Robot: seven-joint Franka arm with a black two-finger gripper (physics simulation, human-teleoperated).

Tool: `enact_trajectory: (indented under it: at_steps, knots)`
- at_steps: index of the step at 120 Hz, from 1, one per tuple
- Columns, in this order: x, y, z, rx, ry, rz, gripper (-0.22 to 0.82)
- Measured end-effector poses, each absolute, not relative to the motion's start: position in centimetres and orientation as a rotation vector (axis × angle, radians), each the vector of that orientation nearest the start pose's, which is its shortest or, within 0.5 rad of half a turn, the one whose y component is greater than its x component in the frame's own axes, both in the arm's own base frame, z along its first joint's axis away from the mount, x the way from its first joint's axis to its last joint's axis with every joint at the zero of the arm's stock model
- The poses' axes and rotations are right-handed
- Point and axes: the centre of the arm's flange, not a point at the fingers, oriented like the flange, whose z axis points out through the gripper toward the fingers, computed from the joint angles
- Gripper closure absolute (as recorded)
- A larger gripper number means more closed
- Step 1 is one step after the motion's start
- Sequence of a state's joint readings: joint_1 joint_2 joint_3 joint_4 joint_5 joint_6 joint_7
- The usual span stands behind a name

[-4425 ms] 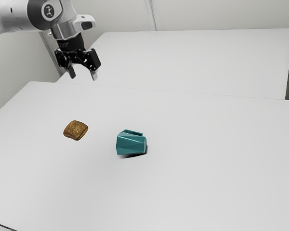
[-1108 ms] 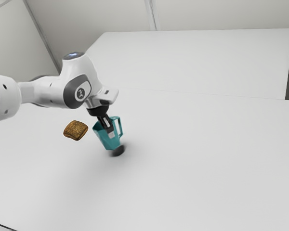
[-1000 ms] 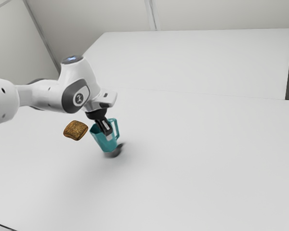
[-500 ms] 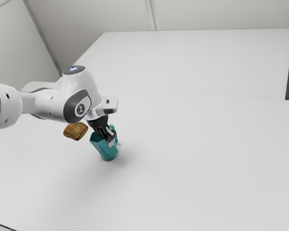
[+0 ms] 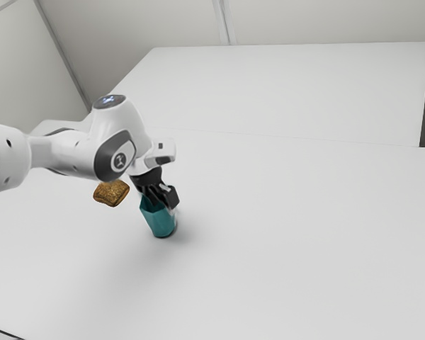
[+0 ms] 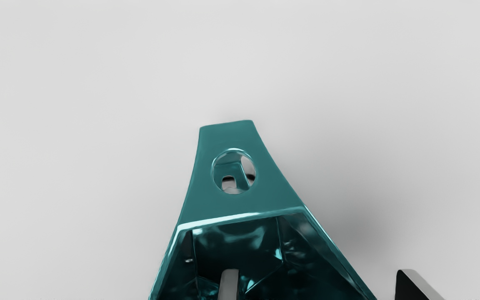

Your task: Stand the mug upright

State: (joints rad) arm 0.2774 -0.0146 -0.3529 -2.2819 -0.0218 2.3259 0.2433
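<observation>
The black gripper (image 5: 163, 198) is at the top of the teal mug (image 5: 161, 220) in the exterior view. The mug rests base down on the table, mouth up, perhaps slightly tilted. In the wrist view, my gripper (image 6: 321, 283) is open and astride the wall of the mug (image 6: 227, 208): one fingertip is inside the mouth, the other outside, apart from the wall. The handle, with a round hole through its top, points away from the fingers. The gripper covers part of the rim in the exterior view.
A brown, bread-like block (image 5: 111, 193) lies on the white table (image 5: 283, 241), close to the mug toward the exterior view's left and partly below the arm. Another white surface (image 5: 283, 92) stands behind the table.
The mug went from lying on its side to being held in the air, then came down base first. Since half a second ago it has shifted slightly toward the exterior view's right, and my fingers have opened.
</observation>
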Motion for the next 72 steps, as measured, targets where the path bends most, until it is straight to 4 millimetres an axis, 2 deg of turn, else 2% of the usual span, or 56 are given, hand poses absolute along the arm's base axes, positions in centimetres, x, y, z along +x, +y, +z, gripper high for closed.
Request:
enact_trajectory:
  at_steps: [9,24,35,43,53,61,72]
  knots:
    - [51.7,-4.3,39.0,-3.093,0.475,-0.131,0.16]
    - [52.3,-6.0,43.5,-3.08,0.505,-0.17,0.09]
    - [53.2,-5.7,45.8,-3.103,0.466,-0.165,0.06]
    - [54.8,-5.4,49.7,-3.118,0.436,-0.203,0.04]
    - [57.3,-5.9,55.1,-3.134,0.442,-0.259,0.03]
    - [58.2,-6.2,58.0,-3.142,0.443,-0.271,0.02]
    - [58.3,-6.1,61.1,-3.14,0.421,-0.269,0.01]
